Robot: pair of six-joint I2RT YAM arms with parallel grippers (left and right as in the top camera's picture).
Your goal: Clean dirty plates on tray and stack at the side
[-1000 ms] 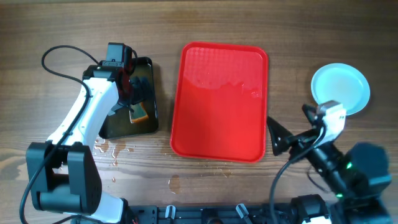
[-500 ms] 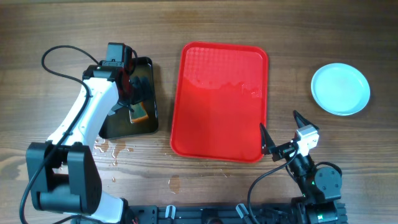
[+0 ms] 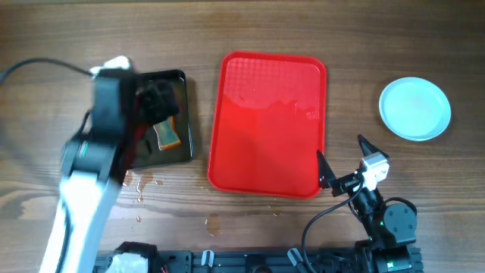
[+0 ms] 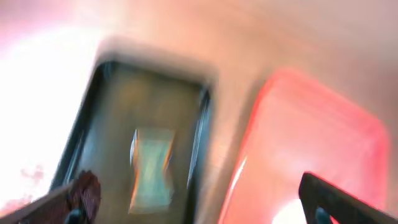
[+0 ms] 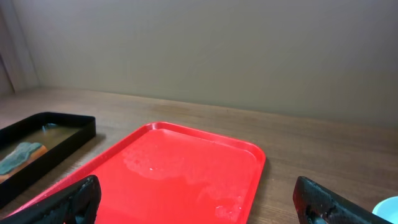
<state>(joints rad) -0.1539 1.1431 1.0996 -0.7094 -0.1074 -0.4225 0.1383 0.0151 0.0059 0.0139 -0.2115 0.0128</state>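
The red tray [image 3: 269, 125] lies flat in the middle of the table [image 3: 356, 45], long sides running away from the robot, corners rounded and rim low. Its textured floor shows all over, glossy with wet streaks and droplets toward the far half. Well apart to its right, off the tray and on the bare wood, sits a round pale-blue plate [image 3: 414, 108] with its shallow rim up and its face evenly pale. Whether it is one plate or several stacked cannot be told from above.
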